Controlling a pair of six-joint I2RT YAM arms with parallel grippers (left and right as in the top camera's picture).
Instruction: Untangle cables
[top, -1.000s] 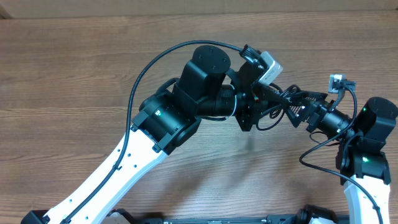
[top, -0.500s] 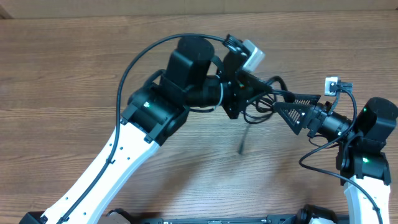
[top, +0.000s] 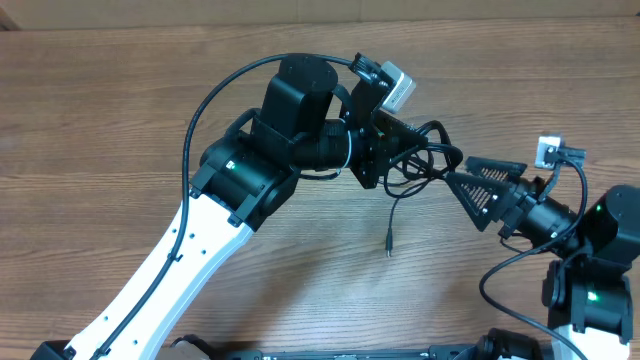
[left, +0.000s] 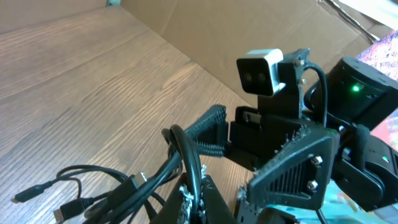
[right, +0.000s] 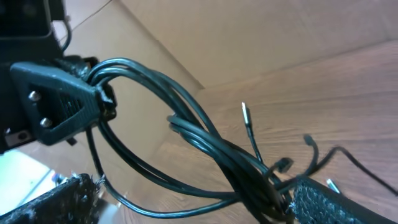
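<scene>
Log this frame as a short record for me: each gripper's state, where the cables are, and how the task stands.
left gripper: shut on the cables, holding the bunch over the table
right gripper: open, its fingers on either side of the bunch in its wrist view, not closed on it
loose ends: several plug tips hang down from the bunch
task status: cables tangled, not yet separated

Blk cables (right: 239, 171), brown wood-grain table (top: 100, 120), left arm (top: 190, 260) white w/ blk joints, tan cardboard (left: 261, 31).
</scene>
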